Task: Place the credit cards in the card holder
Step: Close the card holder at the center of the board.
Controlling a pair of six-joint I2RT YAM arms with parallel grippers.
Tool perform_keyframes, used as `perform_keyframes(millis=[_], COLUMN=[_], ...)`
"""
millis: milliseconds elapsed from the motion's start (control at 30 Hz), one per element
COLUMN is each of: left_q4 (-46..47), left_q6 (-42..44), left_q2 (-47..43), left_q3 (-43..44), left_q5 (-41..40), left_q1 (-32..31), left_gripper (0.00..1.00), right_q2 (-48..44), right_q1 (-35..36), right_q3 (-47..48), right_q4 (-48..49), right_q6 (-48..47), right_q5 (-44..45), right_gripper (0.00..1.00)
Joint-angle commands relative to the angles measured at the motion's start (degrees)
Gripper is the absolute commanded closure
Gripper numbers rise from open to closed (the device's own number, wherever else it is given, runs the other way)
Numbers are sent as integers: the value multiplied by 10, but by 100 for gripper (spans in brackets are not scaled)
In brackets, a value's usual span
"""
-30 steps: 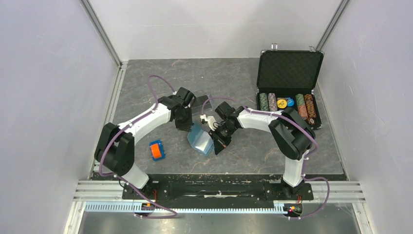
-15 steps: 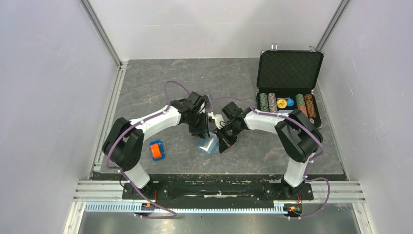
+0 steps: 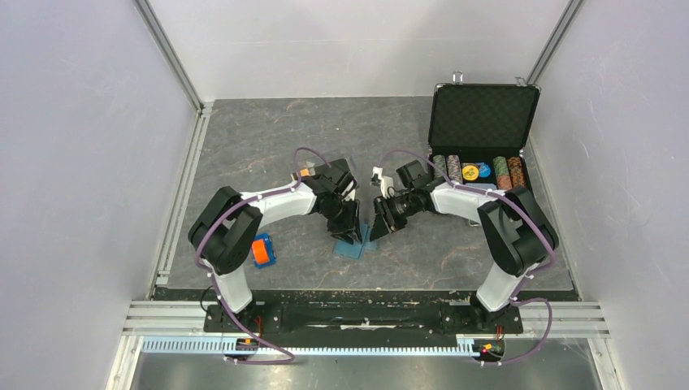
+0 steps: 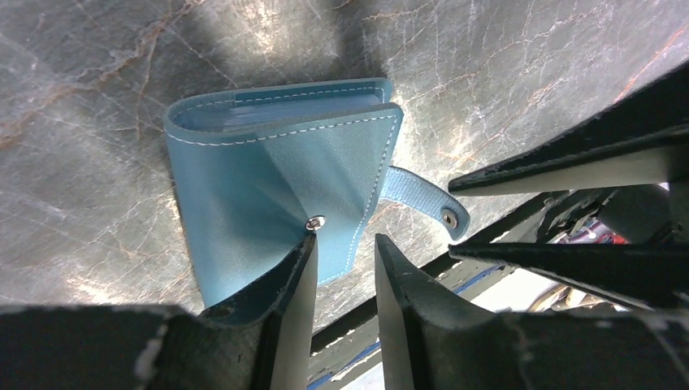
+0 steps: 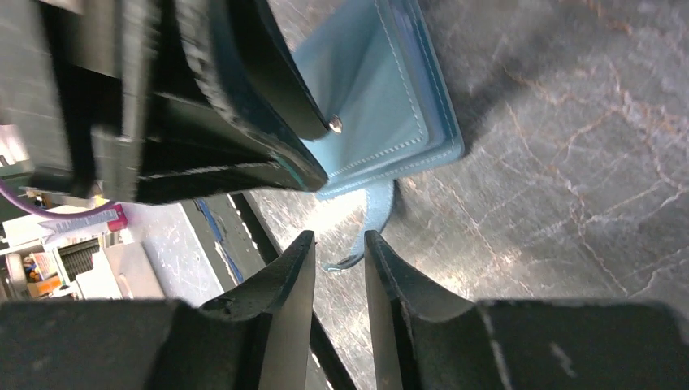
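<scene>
Left gripper [image 4: 345, 246]: jaws slightly parted, nothing between them, tips at snap edge of card holder [image 4: 260, 179]. Right gripper [image 5: 339, 240]: narrow gap, empty, tips near loose snap tab [image 5: 377, 203]. Card holder folded, unsnapped, flat on grey table [image 3: 268, 138], between both grippers.

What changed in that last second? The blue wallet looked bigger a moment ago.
The card holder went from spread open to folded and shifted slightly right; its snap tab hangs unfastened. The left arm swung in toward the centre. The left pincer and right pincer now stand open over it, apparently having let go. The orange-and-blue block and chip case stayed put.
</scene>
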Motion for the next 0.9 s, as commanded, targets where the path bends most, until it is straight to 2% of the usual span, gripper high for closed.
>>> perform_keyframes(millis=[0, 200, 567, 733, 867], left_q4=[8, 5, 4, 35, 76], left_q6=[5, 7, 4, -17, -40], left_q2=[12, 21, 5, -26, -41], left_q3=[-4, 2, 2, -15, -28], left_q5=[17, 22, 17, 21, 40], left_q1=[-10, -14, -14, -15, -15], left_gripper=[62, 62, 67, 59, 57], right_q2=[-27, -6, 78, 97, 100], right_q1=[-7, -7, -4, -4, -3], right_q3=[8, 31, 47, 33, 30], right_q4=[56, 94, 136, 126, 113], right_q6=[21, 51, 113, 112, 104], right_q5=[-47, -55, -20, 8, 23], right_gripper=[69, 71, 89, 94, 95])
